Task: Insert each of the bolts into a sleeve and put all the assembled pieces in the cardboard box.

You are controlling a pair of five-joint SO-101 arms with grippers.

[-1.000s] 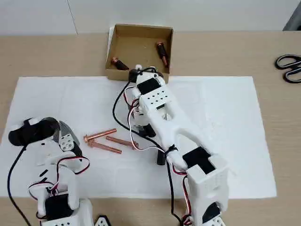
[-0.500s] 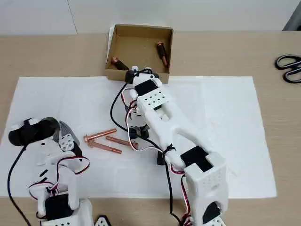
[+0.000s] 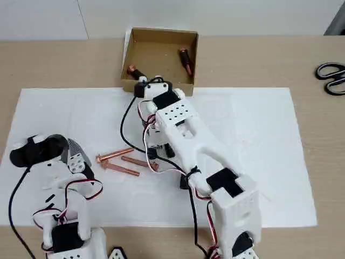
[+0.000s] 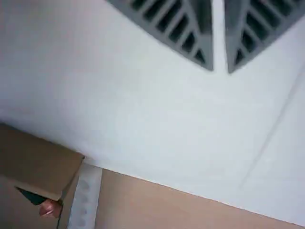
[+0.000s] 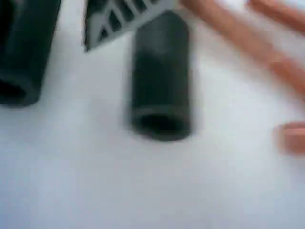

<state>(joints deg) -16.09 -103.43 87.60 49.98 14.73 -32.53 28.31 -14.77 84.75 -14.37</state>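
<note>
Black sleeve [image 5: 161, 81] lies on the white paper [image 3: 259, 140] right by the right gripper [image 5: 125, 16], and I cannot tell if that is open or closed, so a crooked grab could push the round sleeve and roll it into the copper bolts [image 3: 115, 155] nearby.

You have no text, number, label or sign to read here. The cardboard box [image 3: 161, 40] shows plain brown walls, the white paper sheet [image 3: 259, 124] on the worktop [image 3: 259, 59] is blank where it is bare, and the arms' white shells carry no lettering that you could make out.
</note>
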